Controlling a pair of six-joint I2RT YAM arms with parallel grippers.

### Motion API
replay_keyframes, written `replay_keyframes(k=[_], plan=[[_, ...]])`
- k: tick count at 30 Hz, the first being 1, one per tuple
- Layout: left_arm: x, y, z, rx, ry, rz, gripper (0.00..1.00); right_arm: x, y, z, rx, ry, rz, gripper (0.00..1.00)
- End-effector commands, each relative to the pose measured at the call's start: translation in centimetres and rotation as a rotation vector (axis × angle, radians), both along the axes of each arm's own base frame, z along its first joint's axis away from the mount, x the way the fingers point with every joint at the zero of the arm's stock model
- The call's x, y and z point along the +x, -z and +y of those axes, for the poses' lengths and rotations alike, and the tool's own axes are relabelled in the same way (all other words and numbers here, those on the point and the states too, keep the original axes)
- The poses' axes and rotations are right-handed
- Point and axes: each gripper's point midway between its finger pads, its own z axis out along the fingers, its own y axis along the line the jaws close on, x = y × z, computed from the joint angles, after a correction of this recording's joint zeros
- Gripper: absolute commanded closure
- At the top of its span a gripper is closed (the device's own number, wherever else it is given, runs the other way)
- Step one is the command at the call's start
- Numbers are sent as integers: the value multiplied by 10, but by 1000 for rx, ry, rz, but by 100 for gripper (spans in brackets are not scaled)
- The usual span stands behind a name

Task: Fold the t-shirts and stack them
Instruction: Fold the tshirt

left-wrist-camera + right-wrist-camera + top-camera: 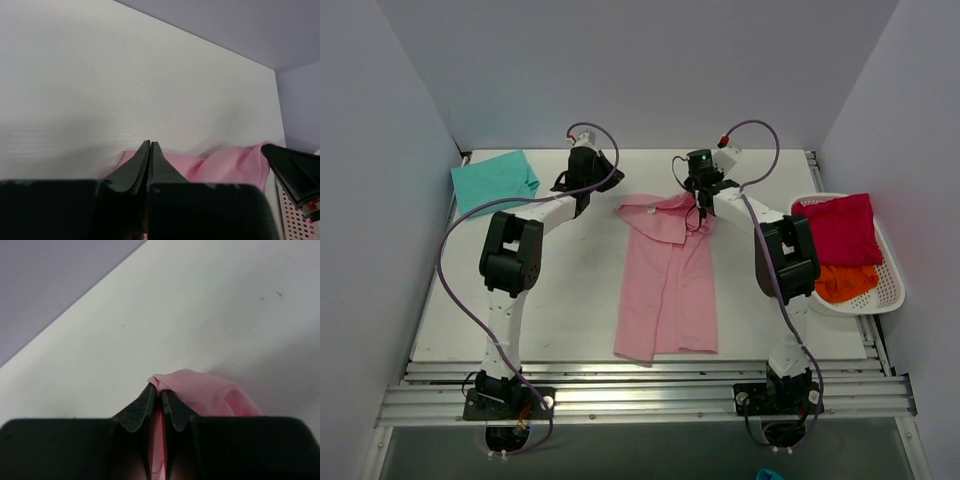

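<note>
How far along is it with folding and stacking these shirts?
Done: one teal cloth t-shirt lies folded, far left. In hand: the light pink cloth t-shirt, right gripper shut on its far edge, left gripper shut nearby. Remaining: crimson red t-shirt and orange t-shirt in the white plastic mesh basket.

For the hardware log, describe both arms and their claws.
Left arm and right arm: white links, bulky black joint housings, black bases, each trailed by a looping purple-grey cable. Left claw and right claw: matte black tapered fingers. A red spot shows on the right wrist.
</note>
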Motion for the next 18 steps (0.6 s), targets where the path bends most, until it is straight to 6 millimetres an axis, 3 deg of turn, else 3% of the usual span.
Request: replay_keyframes(k=[1,4,5,6,7,8,10,11,14,18], plan=[[12,-27,-6,-10,24,-55,98,22,-1,-5,15,-9,-13,96],[14,-27,-10,-15,40,-57,98,44,9,-12,33,14,-22,96],[14,-24,-11,-17,47,-49,98,50,34,-15,29,19,12,96],[14,-21,-12,-17,52,-46,98,65,26,-19,50,31,-16,96],[14,-20,-11,-18,54,-43,98,69,37,-21,57,36,3,96],[13,-19,-11,-18,54,-43,98,72,68,-22,61,40,47,96],[11,-13,-11,-14,56,-33,98,87,71,-26,93,59,31,96],[10,-14,-10,-13,58,-35,98,89,92,-25,99,61,56,96],[5,-7,-10,-9,63,-22,98,103,94,-24,137,70,17,96],[-2,2,-10,1,73,-4,98,118,76,-26,161,83,-54,91]])
